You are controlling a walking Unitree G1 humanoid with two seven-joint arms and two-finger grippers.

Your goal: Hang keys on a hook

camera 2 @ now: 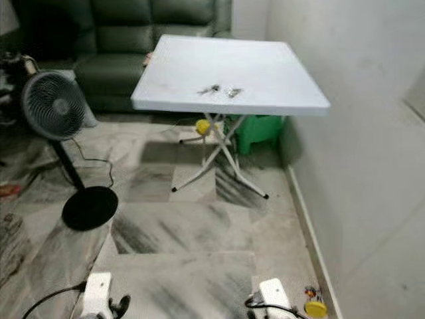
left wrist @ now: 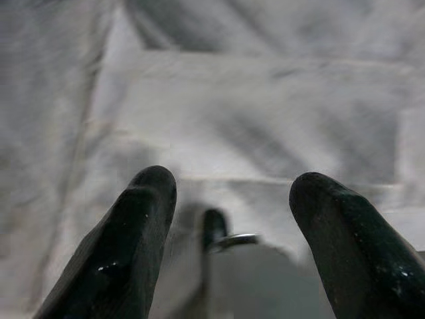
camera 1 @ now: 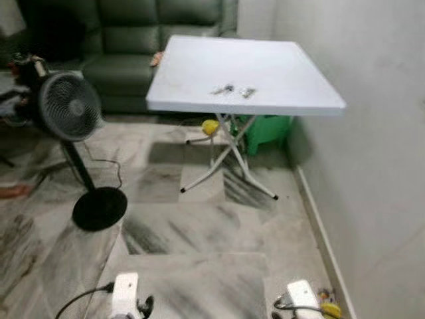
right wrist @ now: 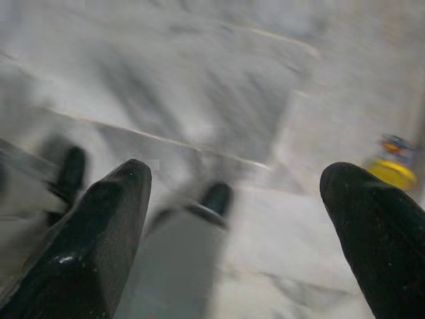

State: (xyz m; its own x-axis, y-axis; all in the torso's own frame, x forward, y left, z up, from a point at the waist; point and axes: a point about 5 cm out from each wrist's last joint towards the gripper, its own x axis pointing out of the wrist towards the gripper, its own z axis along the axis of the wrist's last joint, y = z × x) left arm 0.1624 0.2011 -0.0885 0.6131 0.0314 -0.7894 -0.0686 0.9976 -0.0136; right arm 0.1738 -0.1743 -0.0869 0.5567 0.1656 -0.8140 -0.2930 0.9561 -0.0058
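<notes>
Your left end effector (left wrist: 226, 219) hangs low over the marble floor (camera 1: 199, 232) with its two black fingers spread wide and nothing between them, and your right end effector (right wrist: 232, 226) is the same: wide apart, empty, pointed down at the tiles. Both arms are moving, held low in front of you because you are standing well back from the work, so neither needs to be raised yet. The keys (camera 1: 231, 90) lie on the white folding bench (camera 1: 292, 73), a small dark metallic cluster near its middle, towards the front edge, well apart from both end effectors. They sit flat and loose, so expect them to slide on that smooth, matte plastic top when you pinch them. The bench stands on thin crossed white legs against the pale wall (camera 1: 378, 153), which looks light and easy to nudge. A black pedestal fan (camera 1: 70, 106) with a round wire grille and disc base stands to your left, its cord trailing over the grey-veined floor. No hook can be made out from here.
</notes>
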